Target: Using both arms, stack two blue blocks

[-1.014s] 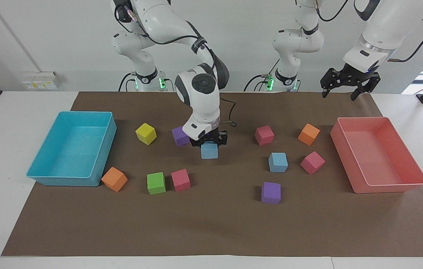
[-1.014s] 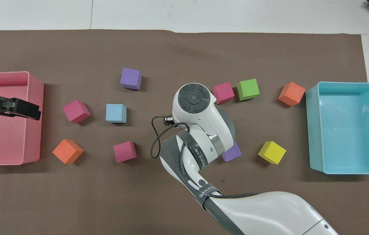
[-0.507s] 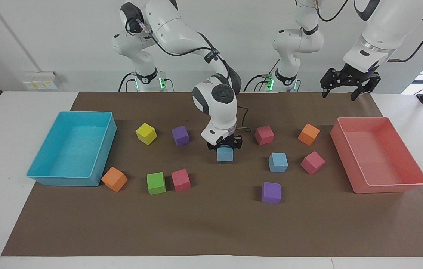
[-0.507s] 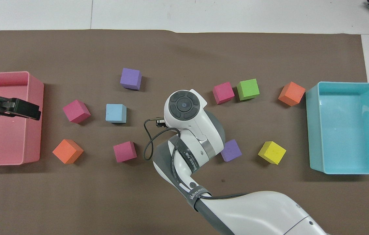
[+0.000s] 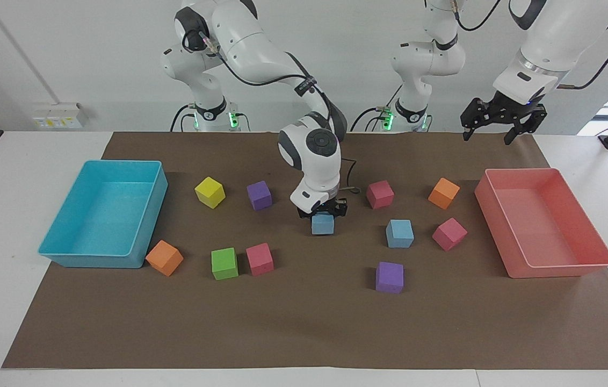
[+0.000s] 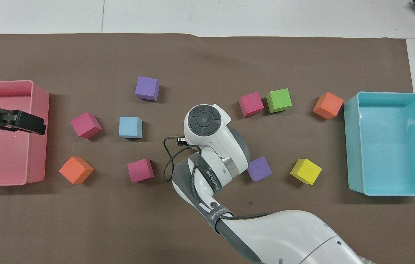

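Right gripper [image 5: 323,210] had its jaws clamped on a blue block [image 5: 323,224] mid-bench; left gripper [image 5: 493,128] hung over the pink tray [image 5: 559,269], jaws apart.

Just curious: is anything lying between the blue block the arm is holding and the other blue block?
No. In the facing view, only bare brown mat separates the held blue block from the other blue block.

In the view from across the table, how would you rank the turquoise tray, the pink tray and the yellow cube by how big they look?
1. Turquoise tray and pink tray: they look about alike, so I would not rank one over the other.
2. Yellow cube: clearly the smallest.
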Controlling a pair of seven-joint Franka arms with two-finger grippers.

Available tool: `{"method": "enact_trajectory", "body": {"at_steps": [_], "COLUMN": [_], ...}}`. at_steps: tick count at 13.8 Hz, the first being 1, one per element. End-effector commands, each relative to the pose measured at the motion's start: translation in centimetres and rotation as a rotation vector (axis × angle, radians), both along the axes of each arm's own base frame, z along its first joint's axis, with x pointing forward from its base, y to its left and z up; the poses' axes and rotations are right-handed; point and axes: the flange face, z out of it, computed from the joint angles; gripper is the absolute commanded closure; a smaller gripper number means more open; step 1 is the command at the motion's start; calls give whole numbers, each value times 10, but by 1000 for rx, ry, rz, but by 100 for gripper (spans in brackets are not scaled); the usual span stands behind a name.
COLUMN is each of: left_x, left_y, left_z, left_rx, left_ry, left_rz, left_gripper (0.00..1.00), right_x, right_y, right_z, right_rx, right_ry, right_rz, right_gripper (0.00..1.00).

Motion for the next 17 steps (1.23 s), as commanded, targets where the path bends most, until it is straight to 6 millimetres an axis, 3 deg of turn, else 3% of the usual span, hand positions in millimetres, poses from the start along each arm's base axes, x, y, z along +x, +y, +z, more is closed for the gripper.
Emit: {"method": "enact_trajectory", "body": {"at_steps": [1,7,11,12,13,17], "left_x": [0,0,0,0,0,0], "left_y": [-1,-1,-1,-1,-1,-1], "left_z": [4,4,4,4,4,4], "left_rx": [-15,-15,-15,-15,-15,-15], "left_ry": [-13,-13,-13,-13,-13,-13], "left_rz": [-3,-2,-3,-3,-2,-3], "left_gripper": [0,0,0,0,0,0], "right_x": [-2,-4,-4,-4,-4,-4], "right_y": [-1,0,0,0,0,1], "right_z": [-4,-9,-9,-9,-9,-6], "right_rx": [14,8,9,9,9,0], "right_ry": [1,8,6,6,6,-5], "right_rz": [-20,-17,-17,-17,-19,-7], "right_gripper": [100,100,23,10,0,0]}}
